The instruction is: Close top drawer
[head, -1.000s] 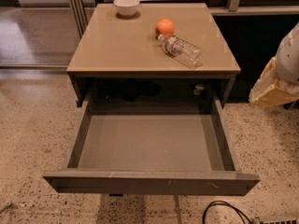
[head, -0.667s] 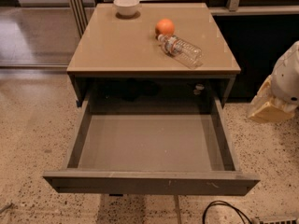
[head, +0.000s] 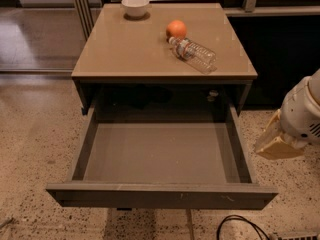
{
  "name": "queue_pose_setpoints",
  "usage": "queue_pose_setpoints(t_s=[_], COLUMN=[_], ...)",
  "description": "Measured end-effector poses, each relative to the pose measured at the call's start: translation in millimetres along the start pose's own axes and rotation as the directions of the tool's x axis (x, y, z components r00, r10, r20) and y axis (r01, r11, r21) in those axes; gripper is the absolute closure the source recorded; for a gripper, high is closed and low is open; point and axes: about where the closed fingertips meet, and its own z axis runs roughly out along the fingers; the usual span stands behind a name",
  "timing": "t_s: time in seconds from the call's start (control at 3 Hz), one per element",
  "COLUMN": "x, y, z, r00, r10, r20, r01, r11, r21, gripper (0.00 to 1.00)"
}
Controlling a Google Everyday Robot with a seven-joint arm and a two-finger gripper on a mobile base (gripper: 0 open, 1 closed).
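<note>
The top drawer point(head: 160, 196) is pulled far out of the cabinet toward me. Its smooth grey inner tray point(head: 160, 151) holds nothing. The flat front has small pale scuffs. My gripper point(head: 276, 143) is at the right edge of the view, a pale yellowish piece below the white arm point(head: 302, 111). It hangs beside the drawer's right side wall, a little apart from it and touching nothing.
On the tan cabinet top point(head: 130, 49) stand a white bowl point(head: 135, 6), an orange point(head: 176, 29) and a clear plastic bottle point(head: 193, 54) lying on its side. A black cable point(head: 240, 225) lies on the speckled floor at the front right.
The arm and gripper have moved down along the right side, nearer the drawer's front corner. The drawer has not moved.
</note>
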Motion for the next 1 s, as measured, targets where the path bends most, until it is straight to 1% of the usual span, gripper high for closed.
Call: queue_pose_setpoints(t_s=[0.33, 0.67, 1.0], x=[-4.4, -4.4, -6.4], y=[19.3, 19.3, 21.8], z=[12.6, 12.6, 27.8], r00=[0.999, 0.999, 0.999], r10=[0.0, 0.0, 0.022], r20=[0.037, 0.037, 0.049], r01=[0.002, 0.002, -0.02], r11=[0.9984, 0.9984, 0.9991], r21=[-0.056, -0.056, -0.036], gripper=[1.0, 1.0, 1.0])
